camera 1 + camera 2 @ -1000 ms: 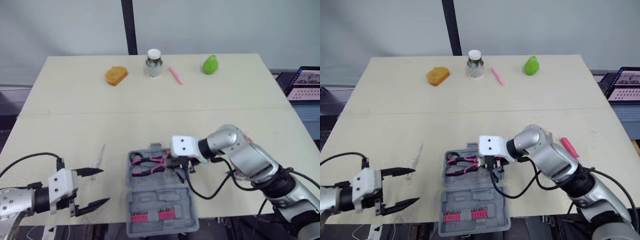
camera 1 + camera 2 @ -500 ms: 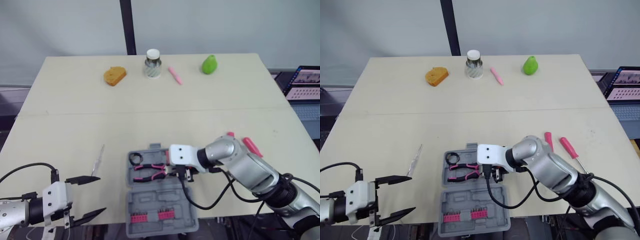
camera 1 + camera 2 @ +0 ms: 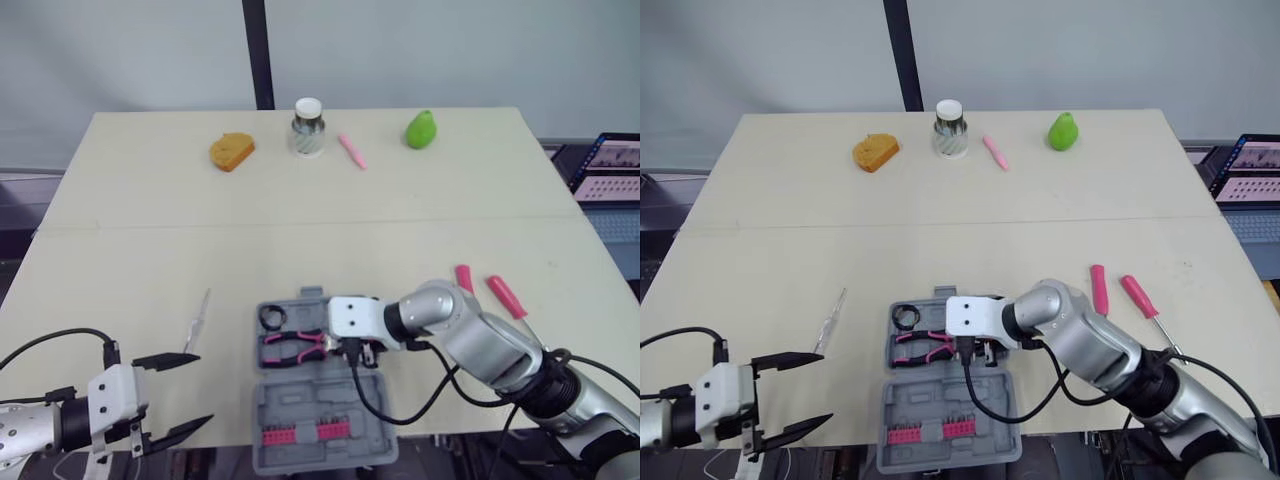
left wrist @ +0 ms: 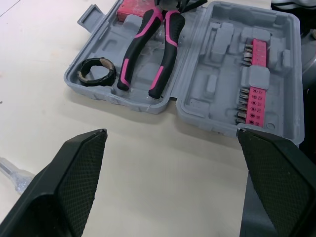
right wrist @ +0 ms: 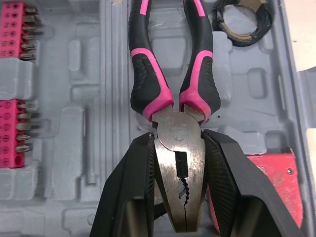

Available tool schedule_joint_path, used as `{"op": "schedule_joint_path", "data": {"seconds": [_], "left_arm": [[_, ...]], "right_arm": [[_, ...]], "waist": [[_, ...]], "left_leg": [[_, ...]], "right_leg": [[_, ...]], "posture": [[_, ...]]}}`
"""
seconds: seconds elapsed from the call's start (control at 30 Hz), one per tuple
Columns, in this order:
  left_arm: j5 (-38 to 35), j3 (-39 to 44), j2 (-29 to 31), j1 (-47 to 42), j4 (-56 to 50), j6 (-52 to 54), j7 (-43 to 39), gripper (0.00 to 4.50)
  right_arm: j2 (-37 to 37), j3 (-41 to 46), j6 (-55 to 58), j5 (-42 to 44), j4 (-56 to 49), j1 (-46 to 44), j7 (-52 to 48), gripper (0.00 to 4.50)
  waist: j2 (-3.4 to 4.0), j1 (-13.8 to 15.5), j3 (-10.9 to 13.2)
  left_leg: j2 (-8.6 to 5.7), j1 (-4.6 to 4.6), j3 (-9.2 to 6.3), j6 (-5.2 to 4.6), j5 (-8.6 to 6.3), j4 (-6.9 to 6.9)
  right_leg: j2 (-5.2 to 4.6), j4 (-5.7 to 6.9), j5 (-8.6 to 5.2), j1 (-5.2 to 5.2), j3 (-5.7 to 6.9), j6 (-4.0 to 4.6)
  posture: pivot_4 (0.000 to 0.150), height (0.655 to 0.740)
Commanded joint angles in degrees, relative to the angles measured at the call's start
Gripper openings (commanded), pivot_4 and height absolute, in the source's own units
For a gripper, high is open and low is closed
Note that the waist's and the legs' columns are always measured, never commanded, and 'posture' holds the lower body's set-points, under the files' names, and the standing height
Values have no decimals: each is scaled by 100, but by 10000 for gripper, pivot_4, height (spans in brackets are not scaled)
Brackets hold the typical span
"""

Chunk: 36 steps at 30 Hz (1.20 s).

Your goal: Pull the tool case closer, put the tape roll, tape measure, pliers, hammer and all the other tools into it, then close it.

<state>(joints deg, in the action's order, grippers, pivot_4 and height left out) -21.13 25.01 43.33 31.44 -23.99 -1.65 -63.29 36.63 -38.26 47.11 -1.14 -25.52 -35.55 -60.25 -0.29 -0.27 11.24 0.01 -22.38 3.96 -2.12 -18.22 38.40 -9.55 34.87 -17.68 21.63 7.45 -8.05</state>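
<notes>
The grey tool case (image 3: 352,400) lies open near the table's front edge. Its far half holds the black tape roll (image 3: 271,317), a red tool (image 5: 274,182) and the pink-and-black pliers (image 3: 300,342). My right gripper (image 5: 177,138) is shut on the pliers' metal head, its fingers (image 5: 133,197) on either side, with the pliers low in their recess. The near half holds pink bit strips (image 4: 253,74). Two pink-handled screwdrivers (image 3: 464,278) (image 3: 505,296) lie right of the case. A clear-handled tool (image 3: 197,320) lies left of it. My left gripper (image 3: 175,395) hangs open at the front left, holding nothing.
Along the far edge stand an orange bread-like piece (image 3: 232,151), a capped jar (image 3: 308,127), a pink pen (image 3: 351,151) and a green pear (image 3: 421,129). A laptop (image 3: 610,165) sits off the table's right side. A dark pole (image 3: 256,50) rises behind the table.
My right gripper has lowered the pliers in the case's far half, uncovering both screwdrivers. My left gripper has moved only slightly toward the front edge, still open.
</notes>
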Motion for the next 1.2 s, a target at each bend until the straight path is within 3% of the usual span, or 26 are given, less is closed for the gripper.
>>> {"op": "schedule_joint_path", "data": {"seconds": [0.03,0.8,0.87,0.9,1.03,1.2], "left_arm": [[-14,20,43,-11,-92,-19,34,45000],[57,-29,63,-104,-84,23,155,45000],[63,-34,59,-111,-75,16,157,45000],[69,-38,58,-113,-67,7,156,45000],[87,-43,55,-149,-11,-22,161,45000],[120,-110,54,-289,62,-32,200,45000]], "right_arm": [[-66,-32,-177,-72,-22,-87,55,9471],[-248,-76,-365,-217,289,-102,30,9471],[-269,-39,-315,-174,277,-117,14,20657],[-268,-11,-281,-136,248,-126,-13,23814],[-169,242,-165,95,67,-208,-151,43617],[-626,898,-448,570,220,-93,136,44809]], "waist": [[0,-1,0],[0,-2,0],[0,-2,0],[0,-2,0],[0,-2,0],[0,0,0]], "left_leg": [[0,0,0,0,0,0],[1,0,0,0,0,-1],[1,0,0,0,0,-1],[1,0,0,0,0,-1],[1,0,0,0,0,-1],[2,1,-1,0,0,-1]], "right_leg": [[0,0,0,0,0,0],[1,1,0,0,2,1],[1,1,-1,0,2,1],[1,1,0,0,1,1],[1,1,0,0,1,1],[1,2,0,0,1,1]], "posture": [[1500,7400],[1500,7400],[1500,7400],[1500,7400],[1500,7400],[1500,7400]]}}
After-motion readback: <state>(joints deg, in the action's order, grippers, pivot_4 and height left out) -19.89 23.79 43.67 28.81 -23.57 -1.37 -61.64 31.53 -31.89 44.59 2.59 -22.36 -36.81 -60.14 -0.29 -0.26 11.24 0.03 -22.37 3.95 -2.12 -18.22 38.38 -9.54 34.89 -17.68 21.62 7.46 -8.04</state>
